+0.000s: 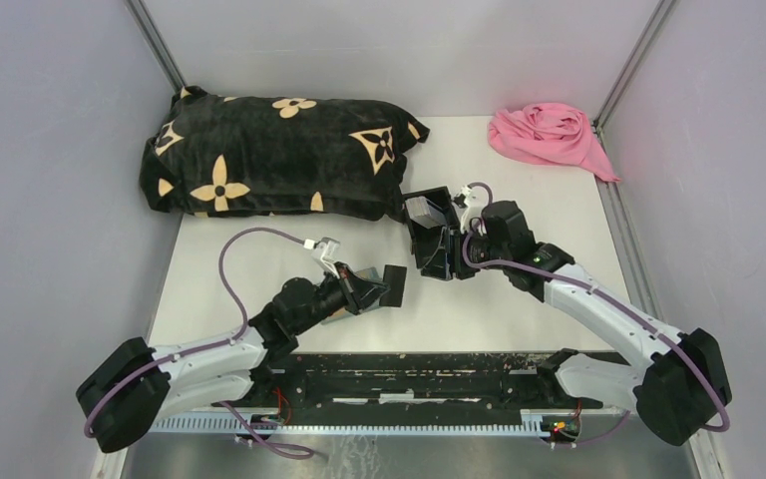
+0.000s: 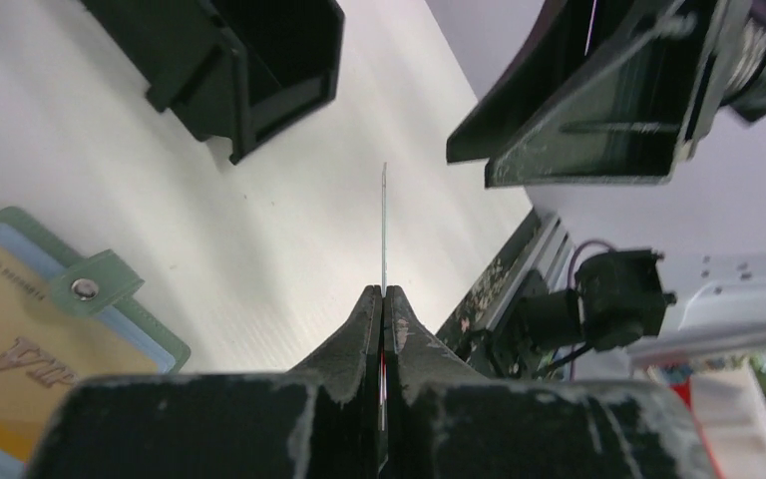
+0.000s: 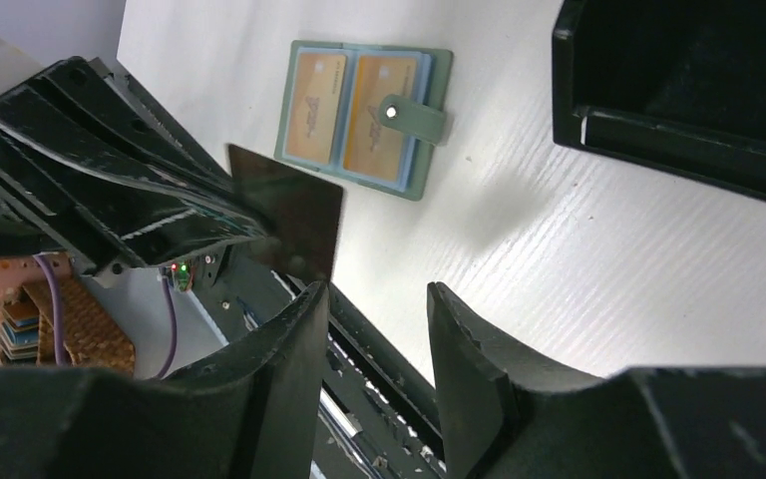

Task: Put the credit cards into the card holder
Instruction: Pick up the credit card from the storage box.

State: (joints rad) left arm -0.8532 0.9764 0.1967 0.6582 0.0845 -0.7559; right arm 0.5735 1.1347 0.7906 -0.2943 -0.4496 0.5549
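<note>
The sage-green card holder (image 3: 364, 110) lies open on the white table, with two tan credit cards (image 3: 379, 115) in its slots and the snap tab across one. In the left wrist view it is at the lower left (image 2: 20, 329). In the top view it is mostly hidden under my left gripper (image 1: 337, 316). My left gripper (image 2: 384, 294) is shut on a thin dark card (image 2: 384, 230), seen edge-on, held above the table right of the holder. That card also shows in the right wrist view (image 3: 289, 225). My right gripper (image 3: 374, 299) is open and empty, beside the black box.
A black open-topped box (image 1: 429, 215) stands mid-table with something pale inside. It also shows in the left wrist view (image 2: 249, 60) and the right wrist view (image 3: 678, 80). A black pillow with tan flowers (image 1: 269, 155) lies at the back left. A pink cloth (image 1: 549, 135) lies at the back right.
</note>
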